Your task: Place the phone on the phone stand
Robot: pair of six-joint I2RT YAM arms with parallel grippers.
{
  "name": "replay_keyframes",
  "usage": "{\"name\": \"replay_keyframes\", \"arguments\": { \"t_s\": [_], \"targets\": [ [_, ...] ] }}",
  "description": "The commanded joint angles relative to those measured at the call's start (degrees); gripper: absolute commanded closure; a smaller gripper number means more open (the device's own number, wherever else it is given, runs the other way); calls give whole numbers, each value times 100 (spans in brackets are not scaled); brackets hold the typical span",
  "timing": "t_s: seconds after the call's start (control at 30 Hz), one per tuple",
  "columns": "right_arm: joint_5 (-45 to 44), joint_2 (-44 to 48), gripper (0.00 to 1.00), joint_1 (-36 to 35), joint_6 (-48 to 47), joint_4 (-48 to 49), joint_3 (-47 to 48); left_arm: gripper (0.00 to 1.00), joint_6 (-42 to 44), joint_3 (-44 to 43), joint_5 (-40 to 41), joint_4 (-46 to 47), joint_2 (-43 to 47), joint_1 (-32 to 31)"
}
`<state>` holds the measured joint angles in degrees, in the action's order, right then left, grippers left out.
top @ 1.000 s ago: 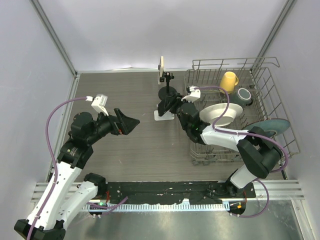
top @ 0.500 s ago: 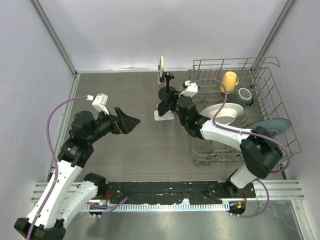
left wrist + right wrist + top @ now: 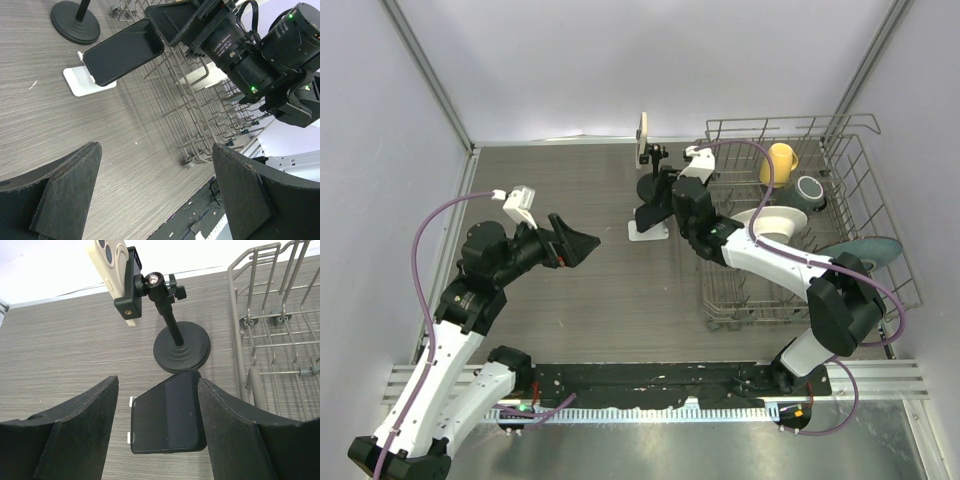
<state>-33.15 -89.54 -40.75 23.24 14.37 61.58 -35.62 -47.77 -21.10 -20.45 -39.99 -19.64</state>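
Note:
The black phone (image 3: 167,415) leans screen-up on the small white phone stand (image 3: 130,402), just in front of a round black tripod base (image 3: 181,347). My right gripper (image 3: 157,385) is open above it, one finger on each side of the phone in the view, gripping nothing. In the top view the right gripper (image 3: 656,205) hovers over the phone (image 3: 647,216) and stand (image 3: 645,233). My left gripper (image 3: 578,243) is open and empty, well to the left. The left wrist view shows the phone (image 3: 124,51) on the stand (image 3: 87,81).
A tripod holder (image 3: 653,187) clamps a cream phone (image 3: 642,138) just behind the stand. A wire dish rack (image 3: 720,300) on the right holds a yellow mug (image 3: 779,160), a white plate (image 3: 765,222), a bowl (image 3: 810,190) and a teal plate (image 3: 865,252).
My right wrist has barely moved and is still over the phone. The phone stays on the stand. The left arm has not moved.

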Motion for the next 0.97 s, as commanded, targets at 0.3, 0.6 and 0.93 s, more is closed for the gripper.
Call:
{"name": "replay_keyframes", "arguments": {
  "t_s": [0.3, 0.6, 0.93],
  "targets": [
    [-243, 94, 31, -783, -1278, -2327, 1556, 4, -94, -189, -52, 50, 44, 21],
    [-570, 1760, 26, -943, -638, -4458, 1752, 4, -384, -426, 326, -521, 8, 21],
    [553, 5645, 18, -961, -584, -4689, 696, 4, -807, -1330, 150, -267, 492, 21]
  ]
}}
